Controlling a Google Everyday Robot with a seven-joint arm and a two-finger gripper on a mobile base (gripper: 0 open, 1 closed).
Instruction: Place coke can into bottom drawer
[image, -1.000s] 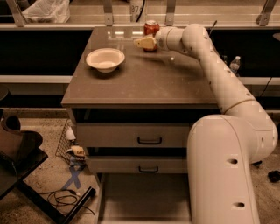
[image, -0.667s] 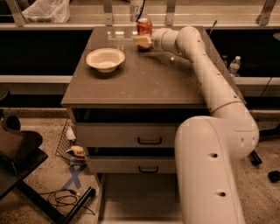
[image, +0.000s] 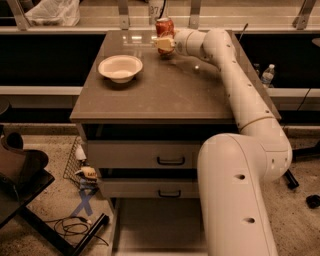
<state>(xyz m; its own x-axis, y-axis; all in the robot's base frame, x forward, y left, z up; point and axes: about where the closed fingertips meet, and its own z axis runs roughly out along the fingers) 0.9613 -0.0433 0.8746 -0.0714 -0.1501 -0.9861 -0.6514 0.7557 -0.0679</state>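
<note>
Since a second ago the arm has swung left a bit and the coke can (image: 164, 26) went with it. The end effector (image: 165, 44) is clamped on the can's lower half, at the far edge of the table (image: 150, 95), right of the white bowl (image: 120, 67). The bottom drawer (image: 155, 222) sits pulled out down below.

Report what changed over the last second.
The gripper, at the rear of the table, moved left in the picture, and the coke can moved with it, apparently held. The arm swung left too. The white bowl, table and bottom drawer stayed put.
</note>
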